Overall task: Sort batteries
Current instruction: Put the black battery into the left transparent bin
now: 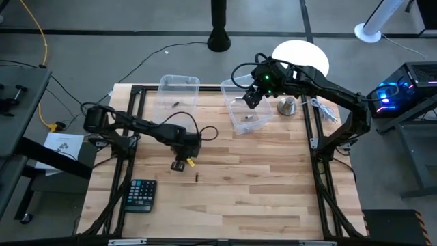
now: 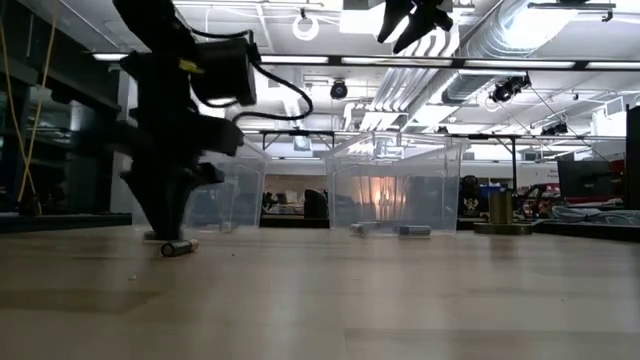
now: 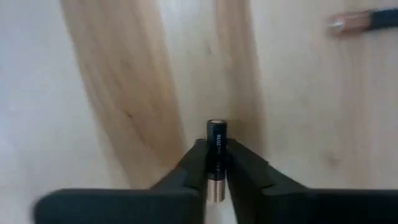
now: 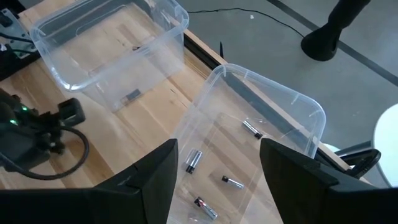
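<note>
My left gripper [image 1: 181, 164] [image 3: 216, 177] stands low over the wooden table, left of centre, shut on a dark battery with a light end [image 3: 216, 146]. Another dark battery [image 1: 198, 178] [image 3: 357, 22] [image 2: 180, 247] lies loose on the wood just beside it. My right gripper [image 1: 254, 96] [image 4: 217, 180] hangs open high above the right clear bin [image 1: 246, 109] [image 4: 292, 106], which holds several batteries [image 4: 194, 160] on its floor. The left clear bin [image 1: 179, 92] [image 4: 112, 56] holds one dark battery [image 4: 132, 95]. My left gripper pinches the battery between its two fingers [image 3: 186, 171], which sit on the battery's long sides [image 3: 215, 163]. The fingers come from above, pointing down. The battery's dark end [image 3: 216, 124] sticks out past the fingertips, right at the tabletop.
A metal bell-shaped object [image 1: 287, 104] [image 2: 500, 210] stands right of the right bin, with cables [image 1: 326, 111] beside it. A calculator [image 1: 141, 195] lies at the table's near left. Bare wood spans the table's middle and near right.
</note>
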{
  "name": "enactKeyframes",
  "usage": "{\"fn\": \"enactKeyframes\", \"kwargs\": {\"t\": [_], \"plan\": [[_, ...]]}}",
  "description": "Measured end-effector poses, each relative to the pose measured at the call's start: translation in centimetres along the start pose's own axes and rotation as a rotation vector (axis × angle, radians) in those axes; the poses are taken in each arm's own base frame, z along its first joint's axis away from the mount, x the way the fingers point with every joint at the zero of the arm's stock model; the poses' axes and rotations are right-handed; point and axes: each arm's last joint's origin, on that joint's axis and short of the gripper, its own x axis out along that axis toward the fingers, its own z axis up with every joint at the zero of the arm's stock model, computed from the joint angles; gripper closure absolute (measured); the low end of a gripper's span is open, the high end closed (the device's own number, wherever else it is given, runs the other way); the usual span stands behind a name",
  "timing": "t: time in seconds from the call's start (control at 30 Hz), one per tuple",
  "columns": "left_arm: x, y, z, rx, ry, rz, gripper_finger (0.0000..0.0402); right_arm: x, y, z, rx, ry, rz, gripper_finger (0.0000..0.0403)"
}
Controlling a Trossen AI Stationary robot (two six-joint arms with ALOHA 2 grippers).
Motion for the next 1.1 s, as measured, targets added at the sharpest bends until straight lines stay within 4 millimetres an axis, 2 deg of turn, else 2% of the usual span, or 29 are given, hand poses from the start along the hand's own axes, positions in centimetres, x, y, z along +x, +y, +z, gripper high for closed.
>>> {"fn": "enactKeyframes", "kwargs": {"t": [0.03,0.1,0.33,0.5,0.57,0.67,0.77,0.93,1.1], "plan": [[-0.6,-0.2,-0.1,-0.025,-0.018,-0.025,0.0381,0.0,0.0,0.0,0.0,0.0,0.0,0.0181],[-2.4,-0.6,-0.3,-0.046,-0.08,-0.037,0.0378,0.0,0.0,0.0,-0.003,0.0,0.0,0.0181],[-10.7,-1.9,-1.2,-0.079,-0.481,0.05,0.0394,0.0,0.0,0.0,-0.02,0.001,-0.001,0.0181],[-16.0,-2.1,-2.9,-0.168,-0.784,0.297,0.039,0.0,0.0,0.0,-0.002,0.0,-0.003,0.0181],[-17.4,-1.8,-3.6,-0.223,-0.846,0.427,0.039,0.0,0.0,0.0,0.001,0.0,-0.003,0.0181],[-18.2,-0.6,-4.8,-0.303,-0.82,0.632,0.039,0.0,0.0,0.0,0.006,-0.001,-0.003,0.0181],[-18.4,1.1,-5.8,-0.406,-0.758,0.759,0.039,0.0,0.0,0.0,0.008,-0.002,-0.003,0.0181],[-18.3,3.6,-6.6,-0.548,-0.719,0.793,0.0381,0.0,0.0,0.0,0.025,-0.002,-0.003,0.0181],[-18.0,5.0,-7.0,-0.6,-0.684,0.809,0.0335,0.0,0.0,0.0,0.025,-0.002,-0.003,0.0181]]}}
